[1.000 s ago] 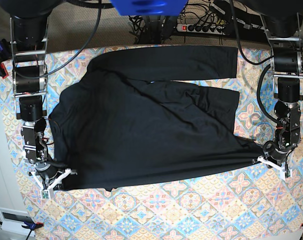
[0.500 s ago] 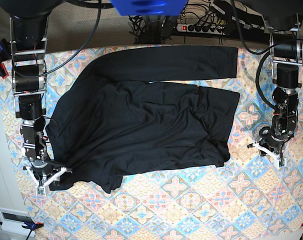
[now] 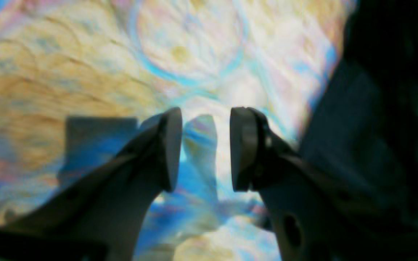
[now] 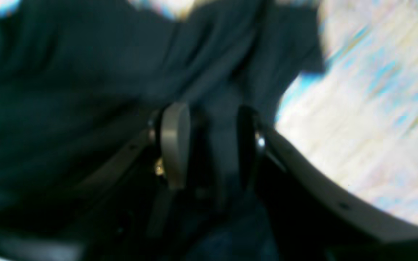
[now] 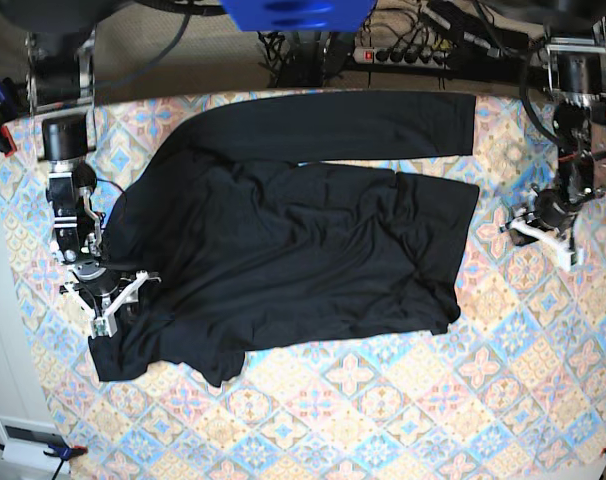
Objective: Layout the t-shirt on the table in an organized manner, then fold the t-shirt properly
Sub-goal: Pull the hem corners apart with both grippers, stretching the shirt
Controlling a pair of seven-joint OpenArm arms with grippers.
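The black t-shirt [image 5: 293,250] lies spread on the patterned table [image 5: 383,420], one long sleeve stretched along the far edge, its body rumpled and its near hem uneven. On the base view's right, my left gripper [image 5: 541,235] hovers over bare table beside the shirt's edge. The left wrist view shows that gripper [image 3: 205,148] open with nothing between its pads [image 3: 169,148], and the shirt [image 3: 376,108] off to its right. My right gripper [image 5: 105,305] sits at the shirt's left edge. It is open [image 4: 212,145] just above dark fabric [image 4: 85,90].
A power strip with cables [image 5: 403,52] and a blue object [image 5: 293,12] sit beyond the table's far edge. A white device [image 5: 28,440] lies off the near left corner. Patterned cloth [image 4: 376,108] shows to the right of the right gripper.
Both grippers opened and let go of the shirt's near hem, which drew back and slackened. Both arms then moved toward the far side of the table.
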